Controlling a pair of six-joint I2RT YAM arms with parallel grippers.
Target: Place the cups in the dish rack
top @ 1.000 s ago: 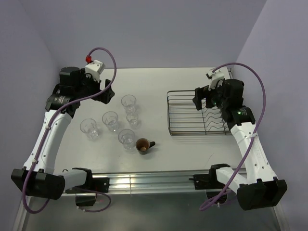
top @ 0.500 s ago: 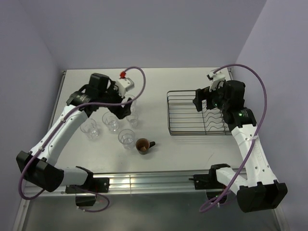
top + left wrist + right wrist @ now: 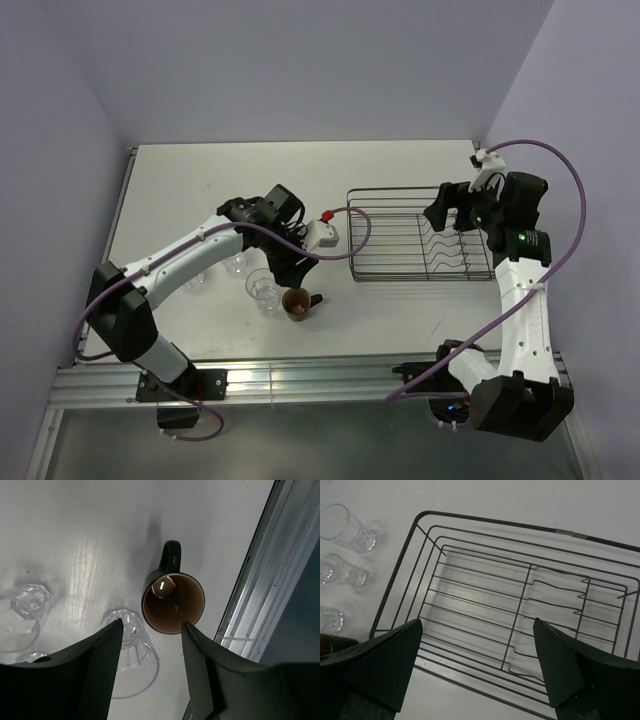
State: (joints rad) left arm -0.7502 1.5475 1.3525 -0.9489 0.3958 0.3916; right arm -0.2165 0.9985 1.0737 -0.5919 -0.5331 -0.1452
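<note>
The dark brown mug (image 3: 297, 303) stands upright near the table's front, handle to the right; it also shows in the left wrist view (image 3: 173, 602). A clear tumbler (image 3: 263, 288) stands just left of it (image 3: 132, 655). Other tumblers (image 3: 235, 263) are partly hidden under the left arm; three show in the right wrist view (image 3: 347, 527). My left gripper (image 3: 287, 272) (image 3: 152, 626) is open and empty, hovering above the mug and the nearest tumbler. The dish rack (image 3: 352, 240) (image 3: 470, 517) holds nothing. My right gripper (image 3: 440, 213) (image 3: 477, 622) is open and empty above the rack.
A metal rail (image 3: 300, 375) (image 3: 280, 580) runs along the table's front edge, close to the mug. Another tumbler (image 3: 20, 617) stands left of the open fingers. The walls close in behind and beside the table.
My left arm swung from the far left across the cups to above the mug and nearest tumbler. My right arm shifted slightly right, still over the rack.
</note>
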